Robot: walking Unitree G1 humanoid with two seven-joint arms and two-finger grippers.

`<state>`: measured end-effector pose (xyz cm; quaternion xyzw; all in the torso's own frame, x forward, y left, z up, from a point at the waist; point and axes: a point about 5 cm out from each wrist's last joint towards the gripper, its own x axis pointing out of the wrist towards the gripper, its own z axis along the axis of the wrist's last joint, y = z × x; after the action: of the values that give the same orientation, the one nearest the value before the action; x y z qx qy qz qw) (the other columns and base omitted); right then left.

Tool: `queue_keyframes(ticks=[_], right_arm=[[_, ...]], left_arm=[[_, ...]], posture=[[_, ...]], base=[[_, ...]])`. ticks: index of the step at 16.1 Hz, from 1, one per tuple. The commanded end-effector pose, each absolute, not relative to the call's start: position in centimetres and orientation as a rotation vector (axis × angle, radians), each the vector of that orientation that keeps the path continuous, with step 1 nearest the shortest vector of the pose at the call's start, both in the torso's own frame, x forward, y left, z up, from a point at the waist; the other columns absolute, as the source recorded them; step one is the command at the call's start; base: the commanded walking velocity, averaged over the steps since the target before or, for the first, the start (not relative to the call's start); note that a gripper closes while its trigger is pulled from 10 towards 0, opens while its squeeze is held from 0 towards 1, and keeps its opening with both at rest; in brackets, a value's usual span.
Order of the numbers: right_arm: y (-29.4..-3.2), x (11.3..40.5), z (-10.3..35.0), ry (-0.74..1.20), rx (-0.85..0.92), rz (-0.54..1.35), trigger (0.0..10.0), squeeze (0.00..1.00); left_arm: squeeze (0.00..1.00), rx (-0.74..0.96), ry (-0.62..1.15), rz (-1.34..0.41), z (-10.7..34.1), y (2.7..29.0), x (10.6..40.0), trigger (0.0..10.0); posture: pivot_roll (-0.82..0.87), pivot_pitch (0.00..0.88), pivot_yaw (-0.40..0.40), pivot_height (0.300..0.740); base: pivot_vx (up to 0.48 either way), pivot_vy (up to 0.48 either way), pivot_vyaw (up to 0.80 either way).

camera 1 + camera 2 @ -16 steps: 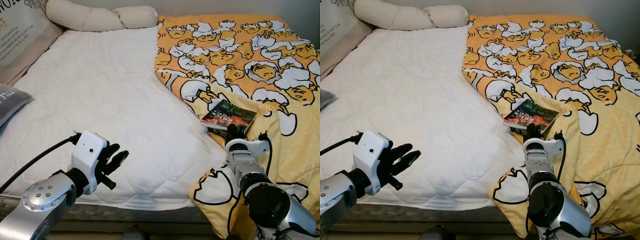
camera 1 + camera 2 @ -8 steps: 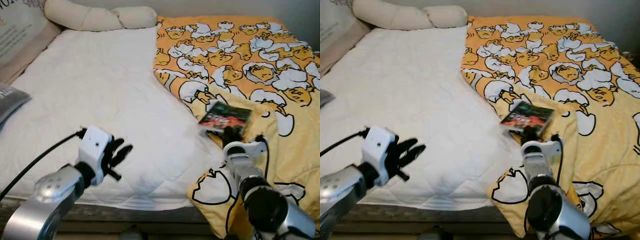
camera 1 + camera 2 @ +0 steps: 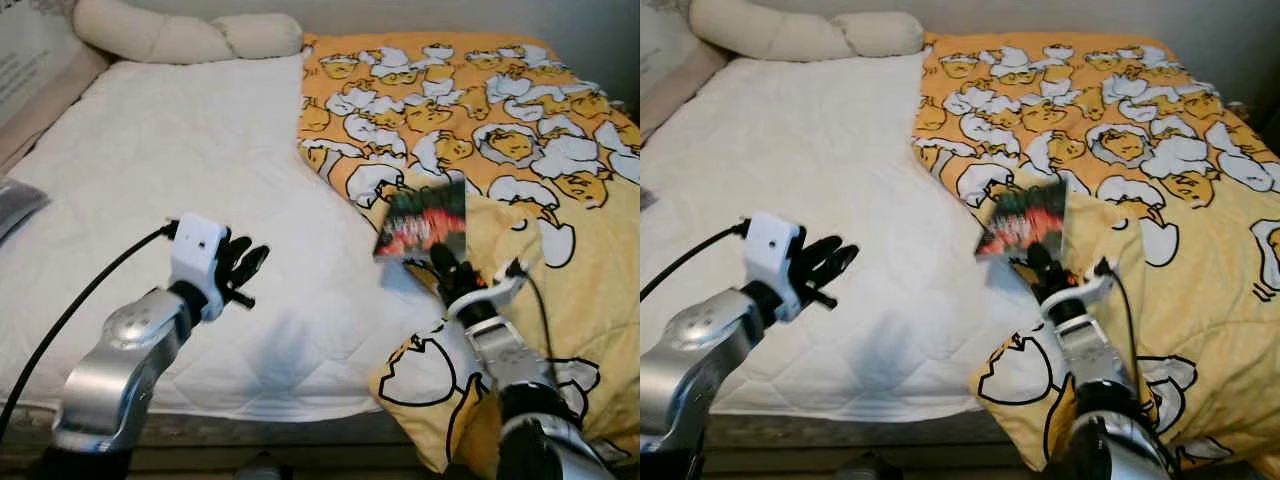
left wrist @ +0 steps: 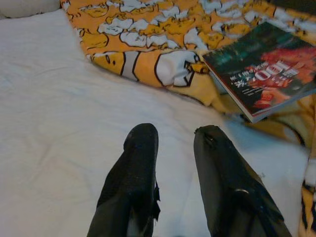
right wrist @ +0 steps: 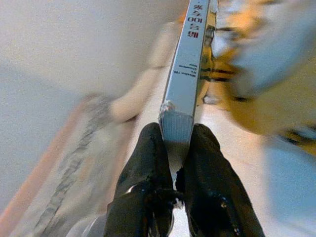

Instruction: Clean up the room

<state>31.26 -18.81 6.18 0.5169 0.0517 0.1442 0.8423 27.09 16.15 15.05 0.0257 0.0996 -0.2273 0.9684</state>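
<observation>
Red-and-green book gripped and tilted up above the bed.

Head views: the right gripper [image 3: 443, 262] lifts the book [image 3: 424, 220] off the yellow cartoon blanket [image 3: 500, 130]; the left gripper [image 3: 240, 270] hovers over the white mattress [image 3: 180, 160].
Left wrist view: jaws apart, empty.
Right wrist view: fingers [image 5: 148, 153] clamped on the book's edge.

The book [image 5: 190, 64] is pinched by its spine end between the 2 black fingers [image 5: 143, 168] of the right gripper [image 5: 175, 140]. Blurry yellow blanket [image 5: 261, 74] and a pale wall [image 5: 74, 49] are seen behind it.
</observation>
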Motion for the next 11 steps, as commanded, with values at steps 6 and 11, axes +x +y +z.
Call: queue_keyframes(ticks=[6, 11], right_arm=[[-16.7, 31.3, 15.1, -0.045, 0.936, 0.836, 0.0, 0.00], [-15.8, 30.6, 18.1, -0.086, 0.912, 0.995, 0.0, 0.00]], left_arm=[[1.00, 0.389, -0.071, -0.447, 18.9, 17.4, 31.6, 10.0], [0.00, -0.002, -0.107, -0.306, 20.5, 19.2, 34.5, 10.0]], posture=[[0.09, 0.000, 0.032, 0.740], [0.09, 0.000, 0.034, 0.740]], base=[[0.000, 0.000, 0.00], [0.000, 0.000, 0.00]])
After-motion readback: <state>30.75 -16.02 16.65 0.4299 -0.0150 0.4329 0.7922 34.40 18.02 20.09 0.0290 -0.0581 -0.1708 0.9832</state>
